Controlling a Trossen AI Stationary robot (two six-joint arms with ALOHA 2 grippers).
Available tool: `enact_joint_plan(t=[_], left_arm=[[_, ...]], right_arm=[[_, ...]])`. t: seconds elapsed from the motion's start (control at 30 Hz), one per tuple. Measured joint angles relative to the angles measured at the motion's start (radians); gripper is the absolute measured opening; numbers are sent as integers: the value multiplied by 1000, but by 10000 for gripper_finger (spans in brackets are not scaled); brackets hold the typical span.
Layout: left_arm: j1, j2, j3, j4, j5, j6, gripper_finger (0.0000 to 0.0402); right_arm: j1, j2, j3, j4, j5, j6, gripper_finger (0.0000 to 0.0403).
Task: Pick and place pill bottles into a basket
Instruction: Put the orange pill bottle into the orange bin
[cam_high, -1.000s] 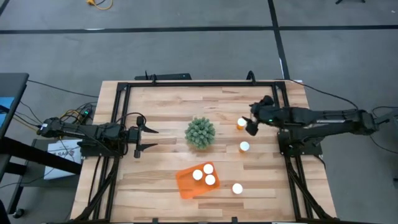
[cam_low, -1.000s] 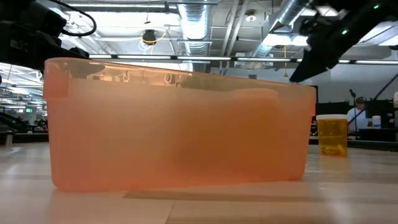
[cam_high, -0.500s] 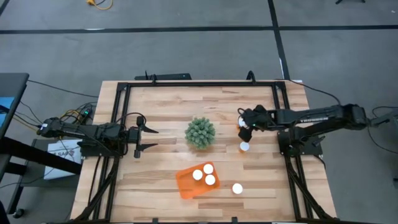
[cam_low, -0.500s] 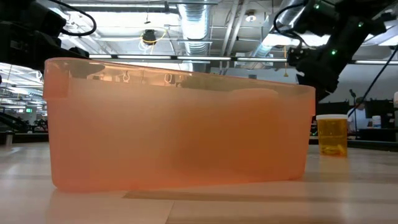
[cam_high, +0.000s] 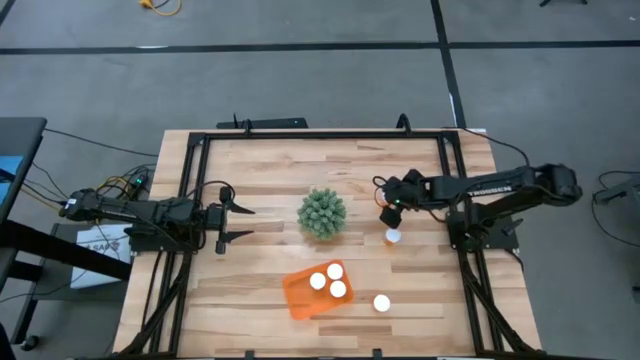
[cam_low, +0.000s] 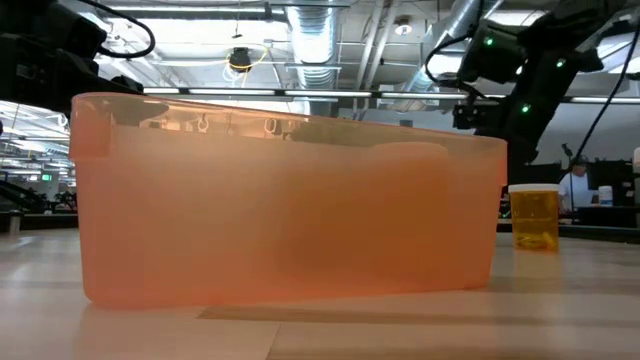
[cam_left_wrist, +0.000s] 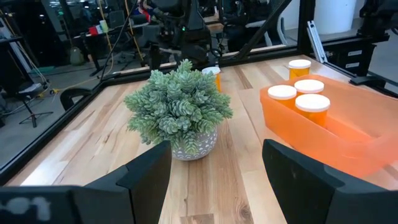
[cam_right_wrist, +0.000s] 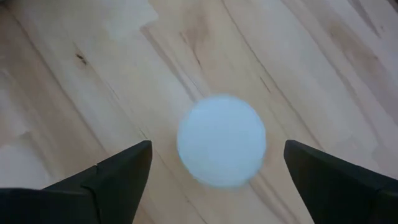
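Pill bottles (cam_high: 328, 280), three of them, already stand upright in the basket (cam_high: 300, 296) near the table's (cam_high: 260, 170) front edge, so half the sorting looks done. Three remain on the bare wood toward the right edge: one near the front (cam_high: 381, 302), one mid-table (cam_high: 393, 237), and one directly beneath the right gripper (cam_high: 390, 208). That gripper hangs above its white cap (cam_right_wrist: 221, 149) with fingers spread wide and nothing held (presumably lined up for a top-down grasp). By the left edge, the left gripper (cam_high: 238, 222) waits, partly open and empty, facing the green plant (cam_high: 322, 213).
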Motion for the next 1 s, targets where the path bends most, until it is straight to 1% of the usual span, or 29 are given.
enact_joint_plan(t=[0.1,0.17,0.5,0.63,0.73,0.8,0.9,1.0], left_arm=[[0,0,0,0,0,-1,242],[0,0,0,0,0,-2,242],[0,0,0,0,0,-9,242],[0,0,0,0,0,-5,242],[0,0,0,0,0,-12,242],[0,0,0,0,0,-10,242],[0,0,0,0,0,-4,242],[0,0,0,0,0,-7,242]], right_arm=[[2,32,0,47,19,-34,354],[3,49,0,73,24,-49,343],[4,58,0,82,40,-46,225],[20,57,0,90,47,-46,192],[40,57,17,81,52,-46,192],[61,57,47,58,76,-46,201],[102,57,112,7,111,-54,221],[153,57,187,-18,125,-91,217]])
